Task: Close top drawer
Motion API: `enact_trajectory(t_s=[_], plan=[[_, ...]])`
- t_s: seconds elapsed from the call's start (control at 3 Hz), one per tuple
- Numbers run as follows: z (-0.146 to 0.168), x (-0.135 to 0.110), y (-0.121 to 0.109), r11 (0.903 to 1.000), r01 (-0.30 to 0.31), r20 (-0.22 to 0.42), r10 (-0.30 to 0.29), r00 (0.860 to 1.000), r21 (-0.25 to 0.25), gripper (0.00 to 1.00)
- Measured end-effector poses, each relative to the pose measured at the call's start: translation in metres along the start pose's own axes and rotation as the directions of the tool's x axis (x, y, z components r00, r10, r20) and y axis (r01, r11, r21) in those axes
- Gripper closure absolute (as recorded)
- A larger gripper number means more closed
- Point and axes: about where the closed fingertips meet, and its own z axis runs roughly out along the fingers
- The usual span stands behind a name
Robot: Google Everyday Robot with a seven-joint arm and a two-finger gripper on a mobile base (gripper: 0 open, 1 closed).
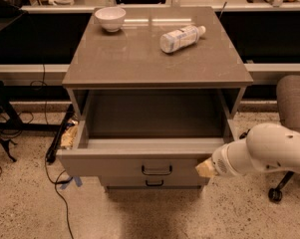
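The top drawer of the grey-taupe cabinet is pulled far out, and its deep plain grey interior is empty. A small dark loop handle sits at the centre of its front panel. My gripper, at the end of the white arm, comes in from the right. It is at the right end of the drawer's front panel, level with the handle. Whether it touches the panel I cannot tell.
A white bowl and a plastic bottle lying on its side rest on the cabinet top. A lower drawer handle shows under the open drawer. An office chair stands at right. Cables lie on the floor at left.
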Motion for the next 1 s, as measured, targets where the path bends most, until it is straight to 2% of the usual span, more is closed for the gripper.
enact_trajectory(t_s=[0.33,0.67,1.0], plan=[[0.003,-0.012,-0.006,0.9999,0.015,0.015,-0.015,1.0,0.007,1.0],[0.01,-0.057,-0.021,0.9984,0.054,0.077,-0.055,0.996,0.014,1.0],[0.014,-0.074,-0.026,0.9976,0.067,0.101,-0.068,0.993,0.016,1.0]])
